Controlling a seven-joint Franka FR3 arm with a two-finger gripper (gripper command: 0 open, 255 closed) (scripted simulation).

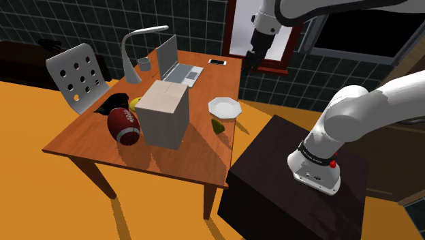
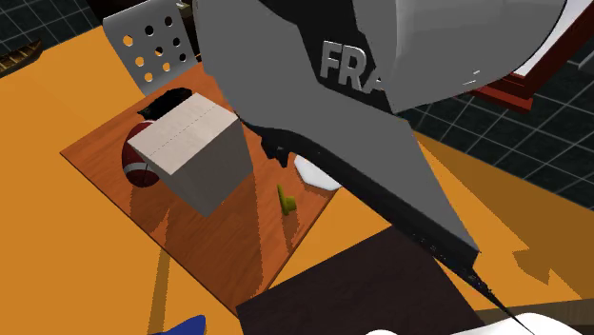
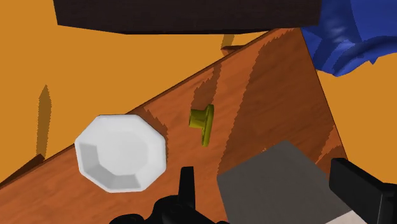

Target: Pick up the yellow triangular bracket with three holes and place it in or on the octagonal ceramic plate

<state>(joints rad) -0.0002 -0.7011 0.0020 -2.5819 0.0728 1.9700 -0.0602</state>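
The black hand (image 1: 250,63) hangs open and empty, high above the wooden bench (image 1: 82,136). The yellow bracket (image 1: 218,127) lies on the bench just beside the white octagonal plate (image 1: 225,107), at its six o'clock in the shoulder view.

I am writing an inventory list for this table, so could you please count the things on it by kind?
desk lamp: 1
laptop: 1
phone: 1
cup: 1
box: 1
football: 1
octagonal plate: 1
yellow bracket: 1
black item, kind unclear: 1
yellow item behind the box, mostly hidden: 1
Total: 10
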